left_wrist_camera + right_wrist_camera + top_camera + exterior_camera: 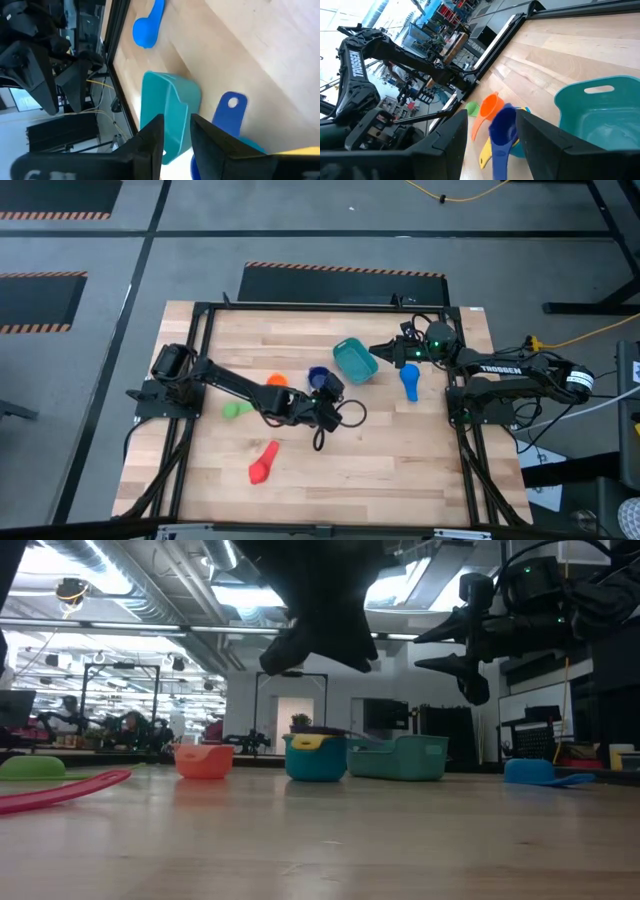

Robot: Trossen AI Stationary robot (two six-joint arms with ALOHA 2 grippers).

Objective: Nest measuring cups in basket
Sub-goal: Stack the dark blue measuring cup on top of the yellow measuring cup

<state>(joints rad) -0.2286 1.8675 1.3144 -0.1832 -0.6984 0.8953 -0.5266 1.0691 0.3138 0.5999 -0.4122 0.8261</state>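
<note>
The teal basket (355, 360) sits flat on the table's far right part. My right gripper (378, 350) hovers open beside its right edge, raised off the wood in the low view (440, 650). My left gripper (332, 392) hangs above the dark blue cup (318, 377), fingers a little apart with nothing between them (177, 125). That cup stands just left of the basket, with a yellow cup (310, 742) showing in a blue bowl. On the wood lie the light blue cup (410, 380), orange cup (277, 380), green cup (237, 409) and red cup (263, 463).
A black metal frame (300, 307) runs round the table's far and side edges. Loose black cable (345, 420) loops beside the left gripper. Bare wood spreads across the near half of the table, apart from the red cup.
</note>
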